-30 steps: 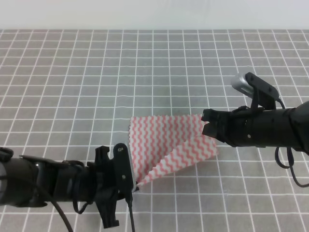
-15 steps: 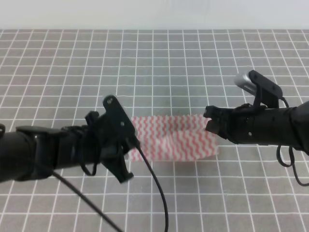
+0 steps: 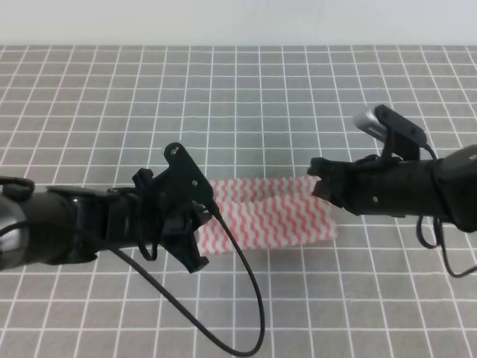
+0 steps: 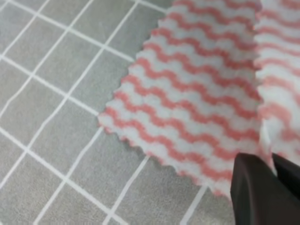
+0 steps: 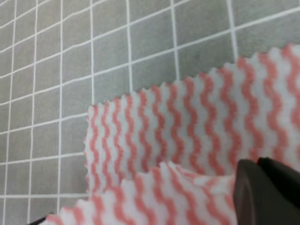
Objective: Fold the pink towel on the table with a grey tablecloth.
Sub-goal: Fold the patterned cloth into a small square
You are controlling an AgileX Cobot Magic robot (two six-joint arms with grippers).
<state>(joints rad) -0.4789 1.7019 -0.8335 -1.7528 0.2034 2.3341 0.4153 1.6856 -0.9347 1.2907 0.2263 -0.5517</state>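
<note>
Towel: thin, limp, best held by its corners

Towel (image 3: 268,218) lies on the grey gridded surface (image 3: 238,104), just in front of the middle, as a wide low band with one layer doubled over another. In the right wrist view an upper layer curls over the lower one, with the lower layer's scalloped edge showing beyond it.

The left claw (image 3: 200,215) sits at the band's left end and the right claw (image 3: 322,186) at its right end. In each wrist view dark fingertips (image 4: 262,187) press together at the cloth's edge with no gap between them, so both claws look clenched on the towel, pinching it near a corner.

Judging by the way it drapes and curls, the cloth is very light and soft, with no stiffness to keep a shape. It will sag between two holds and follow whichever claw moves. A single-point grip would likely let it bunch or twist. The zigzag weave looks slightly textured, so slipping seems unlikely, but a shallow pinch on the pinked edge could pull free. Corners, gripped through both layers, look like the safest places to hold.
</note>
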